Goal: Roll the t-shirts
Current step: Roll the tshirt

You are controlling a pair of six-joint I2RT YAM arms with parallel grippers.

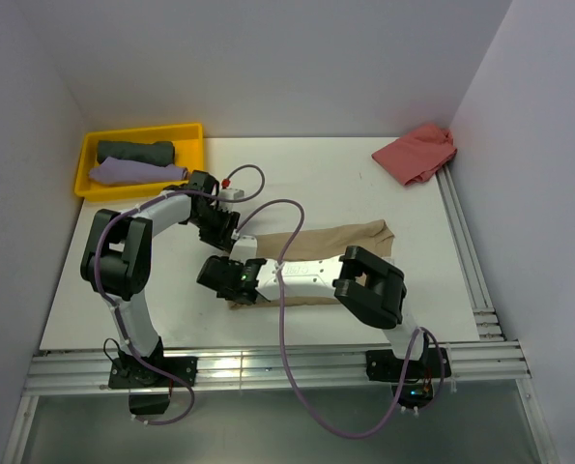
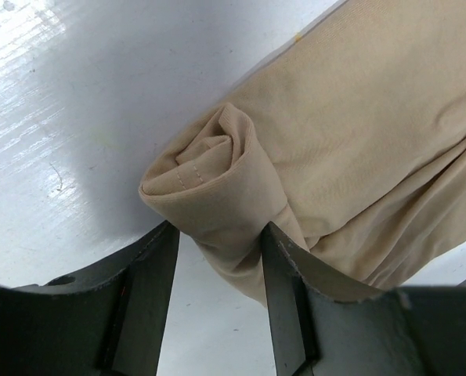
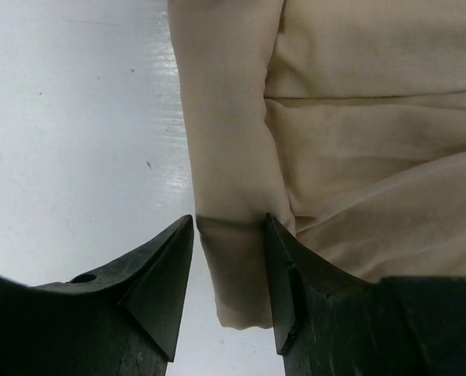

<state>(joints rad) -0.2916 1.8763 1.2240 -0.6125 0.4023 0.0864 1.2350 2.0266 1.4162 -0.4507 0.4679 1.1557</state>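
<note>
Two grippers | we see left gripper [image 2: 219,231] and right gripper [image 3: 229,223] each straddling tan-beige soft cloth t-shirt [image 2: 358,133] (its rolled edge).

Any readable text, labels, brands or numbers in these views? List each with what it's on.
No text can be read in any view.
right arm, white link: faint marking, too small to read.
tan t-shirt: plain, only stitching shows, no print or tag.
salmon t-shirt: plain.
yellow tray: no label visible.
</note>
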